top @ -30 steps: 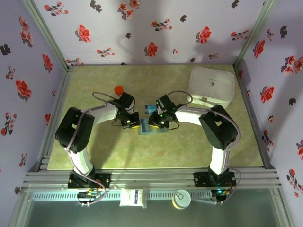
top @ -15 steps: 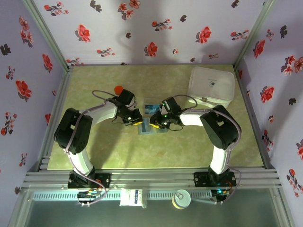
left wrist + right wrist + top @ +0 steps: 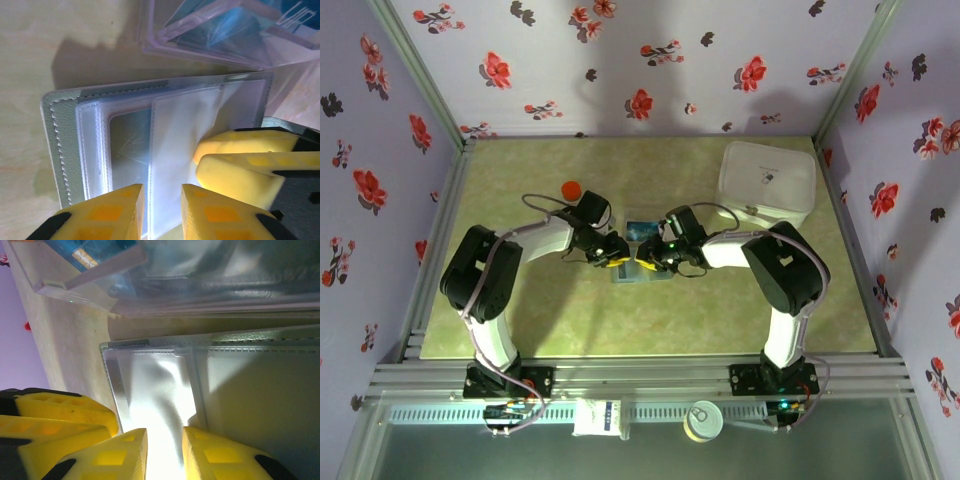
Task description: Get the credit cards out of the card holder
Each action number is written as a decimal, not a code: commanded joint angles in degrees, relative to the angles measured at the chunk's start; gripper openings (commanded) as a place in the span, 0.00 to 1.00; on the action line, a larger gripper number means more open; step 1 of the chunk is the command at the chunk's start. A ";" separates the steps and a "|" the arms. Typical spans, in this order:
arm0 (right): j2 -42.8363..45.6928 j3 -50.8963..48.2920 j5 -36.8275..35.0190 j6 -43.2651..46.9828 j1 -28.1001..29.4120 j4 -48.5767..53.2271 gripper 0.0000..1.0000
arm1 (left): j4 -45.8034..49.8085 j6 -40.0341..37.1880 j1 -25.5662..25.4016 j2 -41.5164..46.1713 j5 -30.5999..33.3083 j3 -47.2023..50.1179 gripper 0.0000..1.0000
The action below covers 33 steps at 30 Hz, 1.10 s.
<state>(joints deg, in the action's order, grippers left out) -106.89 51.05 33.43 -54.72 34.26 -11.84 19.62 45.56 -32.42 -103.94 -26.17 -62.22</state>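
— While both arms bend in over the middle of the bench (image 3: pixel 560 320), how do they sit?

— Each is folded at the elbow and reaches toward the centre of the overhead frame. The left pincer (image 3: pixel 611 262) and the right pincer (image 3: pixel 646 262) meet nose to nose, low over the card holder (image 3: pixel 62 150).

— Are the pincers closed?

— No, each stands a narrow way open. In the left wrist view a clear sleeve of the holder runs into the gap at the bottom of the frame. The right wrist view shows the same at its bottom edge. I can't tell whether any pad presses the sleeve.

— And the count?

— There are two arms, two pincers and one holder. It lies open and flat at the centre of the bench, with at least three clear sleeves overlapping inside its grey stitched edge. One clear plastic square (image 3: pixel 210 45) lies just above it in the overhead frame. The credit cards (image 3: pixel 100 250) lie on that square, blue with a gold chip showing. How many are stacked I can't tell.

— Anything around or in the way?

— One white rounded box (image 3: pixel 767 183) sits at the upper right, well apart. One small red round thing (image 3: pixel 570 188) sits just above the left arm. Each pincer's yellow fingers crowd into the other's wrist view and cover part of the holder.
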 commanded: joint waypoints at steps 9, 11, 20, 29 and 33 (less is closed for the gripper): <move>-1.72 -1.59 1.61 -1.86 -0.51 -2.79 0.25 | -1.23 1.33 -0.65 -2.18 -1.32 -0.45 0.25; -1.74 -1.65 1.63 -1.89 -0.51 -2.86 0.25 | -1.66 1.62 -0.62 -2.56 -1.68 -0.36 0.25; -0.98 -2.35 1.99 -2.84 -0.51 -4.36 0.25 | -3.33 2.62 -0.72 -1.85 -2.30 -0.23 0.16; 5.13 -1.59 0.59 -1.22 -0.60 -0.78 0.26 | -3.19 3.46 -0.95 -0.58 -3.45 -1.80 0.16; 8.83 -1.04 -2.05 1.21 -0.99 4.33 0.26 | -2.27 3.37 -1.49 -0.62 -3.57 -3.53 0.16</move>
<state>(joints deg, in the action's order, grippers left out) -101.16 49.45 33.71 -56.05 34.00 -11.88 16.73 48.16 -33.15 -105.80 -28.38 -63.29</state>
